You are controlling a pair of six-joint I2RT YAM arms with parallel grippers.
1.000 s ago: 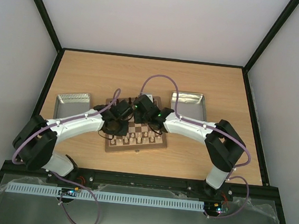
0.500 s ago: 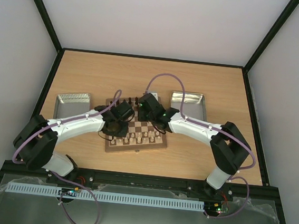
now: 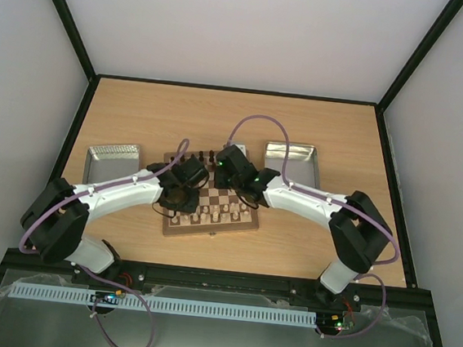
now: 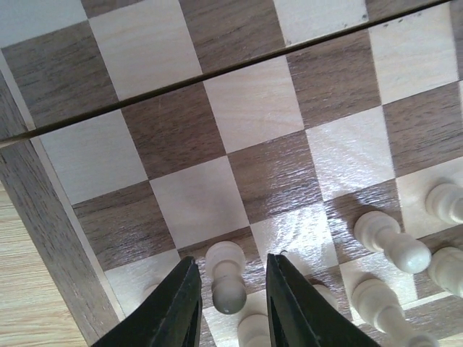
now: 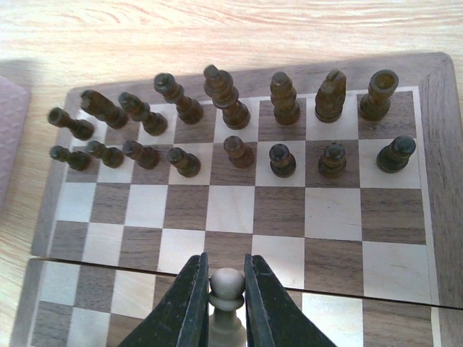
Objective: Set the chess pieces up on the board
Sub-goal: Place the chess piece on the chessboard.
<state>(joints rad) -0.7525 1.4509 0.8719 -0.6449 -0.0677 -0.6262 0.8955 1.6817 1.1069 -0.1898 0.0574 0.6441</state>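
Note:
The board [image 3: 209,230] lies mid-table, with pale chess pieces [image 3: 215,215] along its near rows. My left gripper [image 3: 181,198] is low over the board's near left corner. In the left wrist view it is open [image 4: 231,303], its jaws on either side of a standing pale pawn [image 4: 227,278] without touching it. More pale pieces [image 4: 391,242] stand to the right. My right gripper [image 3: 230,167] hovers over the board's far half. In the right wrist view it is shut [image 5: 226,300] on a pale pawn [image 5: 226,288], held by the head above the middle squares.
Dark brown chessmen [image 5: 239,137] fill the two far rows of the board. A metal tin [image 3: 112,162] stands left of the board and another [image 3: 292,161] at its right rear. The board's brown rim [image 4: 43,238] is just left of my left gripper.
My right gripper has shifted a little to the right and back over the board's far half with the pale pawn. The left arm has barely moved.

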